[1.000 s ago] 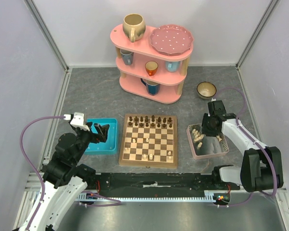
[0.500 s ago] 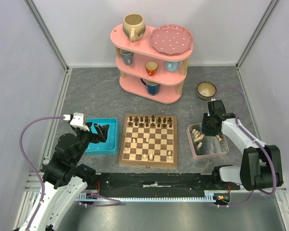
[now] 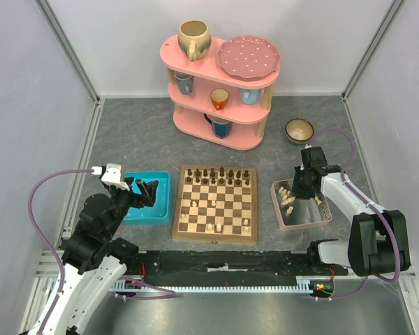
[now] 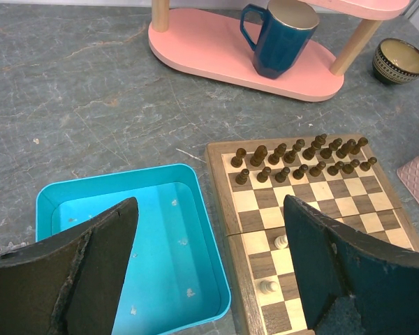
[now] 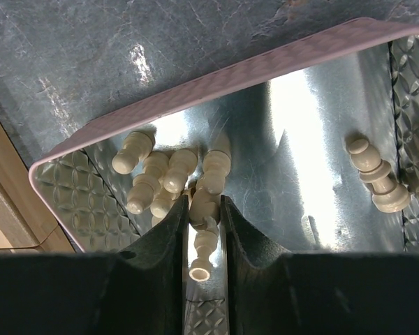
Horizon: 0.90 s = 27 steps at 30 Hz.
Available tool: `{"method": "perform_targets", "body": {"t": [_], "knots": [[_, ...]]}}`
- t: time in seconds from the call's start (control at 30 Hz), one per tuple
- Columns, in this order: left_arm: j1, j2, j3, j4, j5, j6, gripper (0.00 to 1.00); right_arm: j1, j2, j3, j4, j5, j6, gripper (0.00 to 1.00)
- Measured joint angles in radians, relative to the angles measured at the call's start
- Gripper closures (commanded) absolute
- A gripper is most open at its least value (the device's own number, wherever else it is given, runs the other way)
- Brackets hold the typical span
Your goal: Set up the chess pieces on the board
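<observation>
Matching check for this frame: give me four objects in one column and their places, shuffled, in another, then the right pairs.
1 dark chessmen
2 heap of cream chess pieces
3 small bowl
4 dotted plate

A top of the pink shelf
B far rows of the board
C inside the pink-rimmed tray
D on the table, right of the shelf

Pairs: 1-B, 2-C, 3-D, 4-A

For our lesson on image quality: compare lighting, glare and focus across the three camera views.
Top external: even, soft light, faint shadows on the table. Left wrist: the near fingers are dark with little detail, the board sharp. Right wrist: harsh white glare on the shiny tray floor; the chess pieces legible.
</observation>
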Motion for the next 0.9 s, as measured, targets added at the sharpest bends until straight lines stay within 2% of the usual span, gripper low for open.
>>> {"method": "perform_targets", "body": {"t": [0.37,0.63,0.77,0.9], "knots": [[0.0,0.0,0.0,0.0,0.0,0.0,0.1,0.0,-0.043,0.005,-0.04,0.027,0.0,0.83],[0.0,-0.002,0.0,0.0,0.0,0.0,0.1,0.005,-0.137,0.15,-0.137,0.061,-0.014,0.83],[0.0,-0.002,0.0,0.0,0.0,0.0,0.1,0.065,-0.138,0.197,-0.164,0.062,-0.014,0.83],[0.0,-0.002,0.0,0.0,0.0,0.0,0.1,0.176,-0.138,0.233,-0.203,0.066,0.006,0.83]]}}
